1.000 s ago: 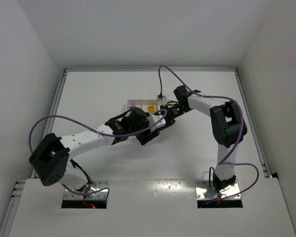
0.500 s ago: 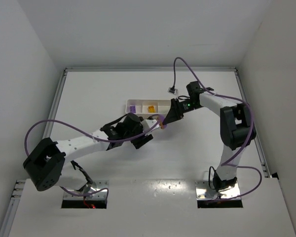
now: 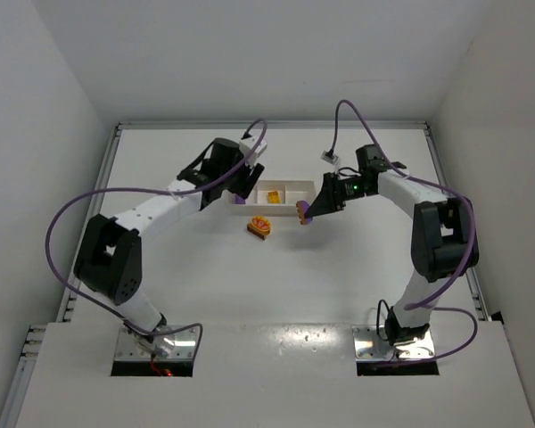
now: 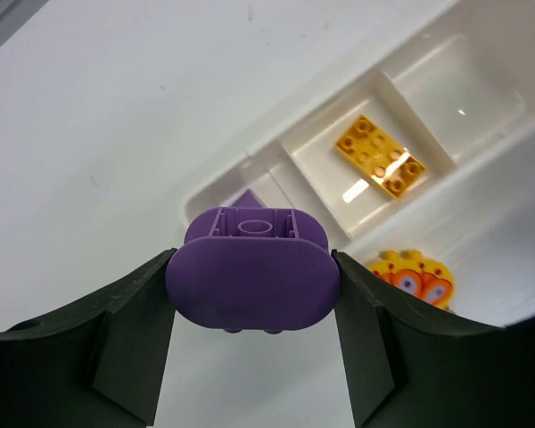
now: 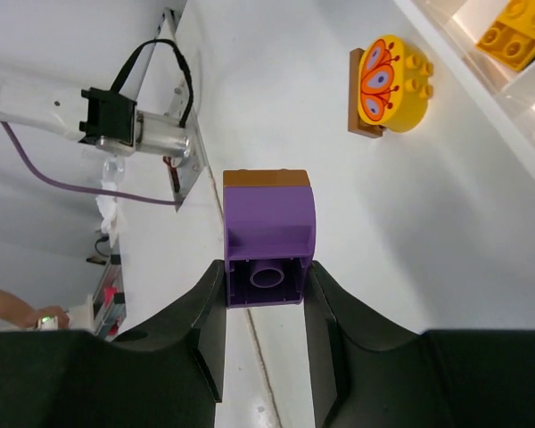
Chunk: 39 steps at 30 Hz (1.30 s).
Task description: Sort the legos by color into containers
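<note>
My left gripper (image 3: 241, 185) is shut on a purple brick (image 4: 252, 281) and holds it over the left end of the white tray (image 3: 296, 185). In the left wrist view the tray (image 4: 468, 89) has another purple brick (image 4: 248, 200) in its left compartment and a yellow-orange brick (image 4: 381, 159) in the middle one; the right one is bare. My right gripper (image 3: 308, 214) is shut on a purple brick (image 5: 268, 241) with a brown piece (image 5: 266, 177) on its far end, in front of the tray's right end.
A round yellow brick with a butterfly print on a brown plate (image 3: 260, 226) lies on the table in front of the tray, between the grippers. It also shows in the right wrist view (image 5: 388, 85) and the left wrist view (image 4: 412, 275). Walls enclose the table.
The grippers were together in front of the tray and have parted. My left arm swung up to the tray's left end. My right gripper drew back right. The butterfly brick now lies uncovered.
</note>
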Motion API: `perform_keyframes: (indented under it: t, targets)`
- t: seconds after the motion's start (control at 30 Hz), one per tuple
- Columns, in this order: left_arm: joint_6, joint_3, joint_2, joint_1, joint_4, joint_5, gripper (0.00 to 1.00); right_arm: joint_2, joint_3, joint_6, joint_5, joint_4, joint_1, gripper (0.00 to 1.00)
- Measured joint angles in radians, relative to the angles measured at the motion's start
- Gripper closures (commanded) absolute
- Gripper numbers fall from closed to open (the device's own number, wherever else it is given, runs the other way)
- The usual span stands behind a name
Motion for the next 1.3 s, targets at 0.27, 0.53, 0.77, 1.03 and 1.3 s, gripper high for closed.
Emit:
perform_keyframes:
  t: [0.27,0.53,0.77,1.03,1.3]
  targets:
    - [-0.034,0.109,0.175,0.039,-0.037,-0.014,0.69,-0.001,-0.008,0.023,0.012,0.022,-0.021,1.0]
    - [-0.051,0.111,0.255,0.067,-0.066,-0.023,0.53,-0.001,-0.009,0.027,0.012,0.029,-0.022,1.0]
    - [-0.064,0.13,0.277,0.071,-0.066,-0.037,0.39,-0.001,-0.009,0.027,0.012,0.035,-0.032,1.0]
    - [-0.097,0.135,0.275,0.071,-0.066,-0.033,0.18,-0.001,-0.009,0.031,0.012,0.035,-0.032,1.0]
    - [-0.131,0.135,0.199,0.089,-0.078,0.141,0.14,-0.001,-0.009,0.031,0.007,0.035,-0.032,1.0]
